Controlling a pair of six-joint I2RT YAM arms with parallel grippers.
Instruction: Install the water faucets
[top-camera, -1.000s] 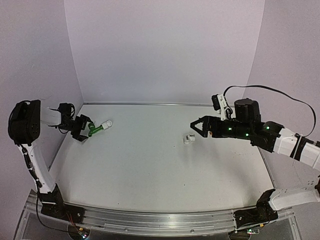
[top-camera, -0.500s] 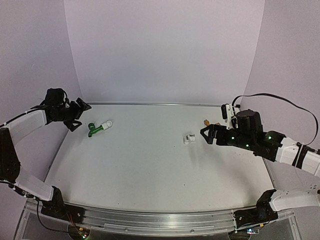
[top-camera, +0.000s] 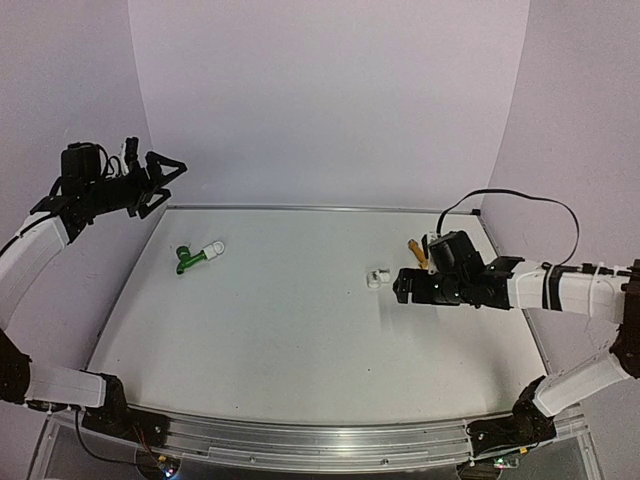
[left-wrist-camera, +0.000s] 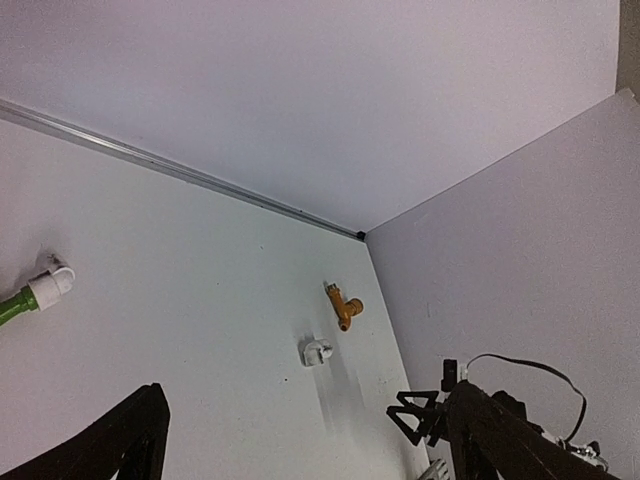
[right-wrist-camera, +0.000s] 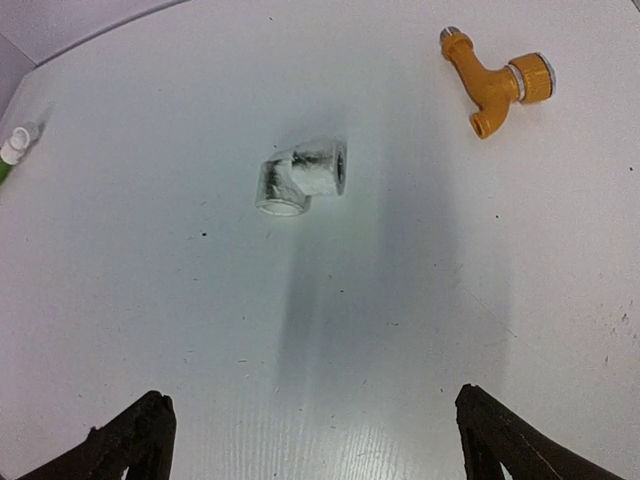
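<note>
The green faucet (top-camera: 185, 262) lies at the table's far left with a white fitting (top-camera: 213, 247) on its end. It also shows at the left edge of the left wrist view (left-wrist-camera: 12, 306). The yellow-gold faucet (top-camera: 414, 248) lies at the far right, clearly seen in the right wrist view (right-wrist-camera: 495, 84). A loose white elbow fitting (top-camera: 376, 279) lies left of it (right-wrist-camera: 300, 176). My left gripper (top-camera: 168, 185) is open and empty, raised high above the table's left back corner. My right gripper (top-camera: 400, 286) is open and empty, low over the table just right of the elbow fitting.
White walls close the table at the back and both sides. A metal rail (top-camera: 300, 208) runs along the back edge. The right arm's black cable (top-camera: 520, 200) loops above its wrist.
My left gripper has let go of the green faucet, risen and pulled back towards the left wall. My right gripper has drawn right, dropped low and now points at the elbow fitting.
</note>
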